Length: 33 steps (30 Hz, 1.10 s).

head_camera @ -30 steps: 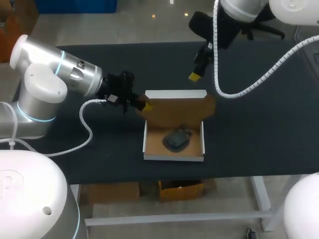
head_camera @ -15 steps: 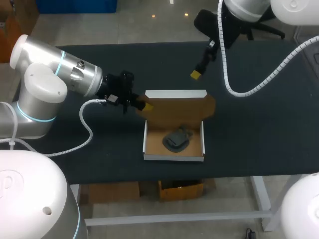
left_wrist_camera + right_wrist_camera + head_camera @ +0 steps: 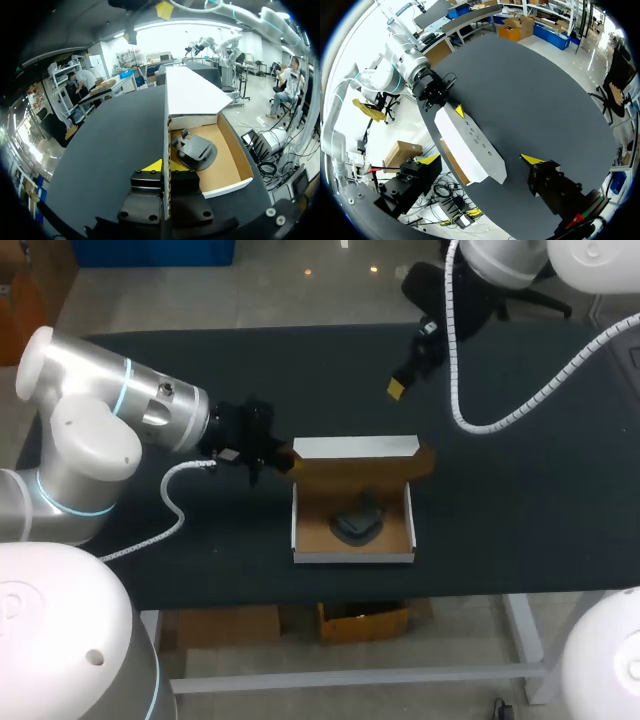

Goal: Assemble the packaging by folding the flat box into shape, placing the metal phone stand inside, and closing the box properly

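Observation:
The cardboard box (image 3: 352, 540) sits in the middle of the black table, white outside and brown inside. The dark metal phone stand (image 3: 357, 523) lies in its tray, and the left wrist view shows the phone stand (image 3: 195, 150) just ahead of the fingers. The lid (image 3: 355, 448) stands raised and leans over the tray. My left gripper (image 3: 283, 454) is shut on the lid's left edge, and in the wrist view that thin cardboard edge runs between the yellow tips of the left gripper (image 3: 166, 166). My right gripper (image 3: 397, 388) hangs open above the table behind the box. In its own wrist view the right gripper (image 3: 481, 159) looks down on the lid (image 3: 470, 142).
The black table (image 3: 520, 480) is bare to the right of the box and along its far side. My left arm's white cable (image 3: 170, 500) loops over the table to the left of the box. The table's front edge runs just below the box.
My left gripper has swung the lid further up and over the tray, and the box has shifted slightly. My right gripper has drifted a little back and to the right, still open.

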{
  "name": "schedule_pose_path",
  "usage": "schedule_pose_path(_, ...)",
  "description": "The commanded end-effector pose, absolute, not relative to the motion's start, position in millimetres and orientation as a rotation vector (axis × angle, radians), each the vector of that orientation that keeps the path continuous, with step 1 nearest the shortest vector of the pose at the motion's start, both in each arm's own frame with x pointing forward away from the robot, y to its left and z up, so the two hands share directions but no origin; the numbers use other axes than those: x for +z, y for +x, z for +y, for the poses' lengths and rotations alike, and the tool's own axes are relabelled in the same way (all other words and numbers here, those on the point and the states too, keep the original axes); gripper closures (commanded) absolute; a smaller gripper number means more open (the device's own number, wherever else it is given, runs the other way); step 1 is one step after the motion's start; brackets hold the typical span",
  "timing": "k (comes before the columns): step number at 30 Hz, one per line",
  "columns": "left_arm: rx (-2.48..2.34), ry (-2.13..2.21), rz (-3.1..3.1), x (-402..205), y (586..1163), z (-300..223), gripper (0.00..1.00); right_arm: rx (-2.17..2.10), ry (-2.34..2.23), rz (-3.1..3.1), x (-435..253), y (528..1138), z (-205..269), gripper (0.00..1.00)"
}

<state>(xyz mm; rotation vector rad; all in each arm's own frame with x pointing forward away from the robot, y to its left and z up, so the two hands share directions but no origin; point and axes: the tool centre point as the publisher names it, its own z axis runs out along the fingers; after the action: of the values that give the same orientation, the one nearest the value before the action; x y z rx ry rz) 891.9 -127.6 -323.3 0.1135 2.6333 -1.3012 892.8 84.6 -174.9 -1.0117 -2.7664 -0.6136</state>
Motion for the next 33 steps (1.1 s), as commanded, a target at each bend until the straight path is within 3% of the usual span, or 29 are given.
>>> schedule_pose_path(1,-1.266,0.1,2.559,-330.4,878.8,-128.7,1.0,-0.634,-1.06,-2.729,-176.2,887.8,79.6,0.0)
schedule_pose_path(33,-1.14,0.172,2.492,-333.9,878.9,-129.8,1.0,-0.699,-1.178,-2.599,-194.1,877.1,69.8,0.0)
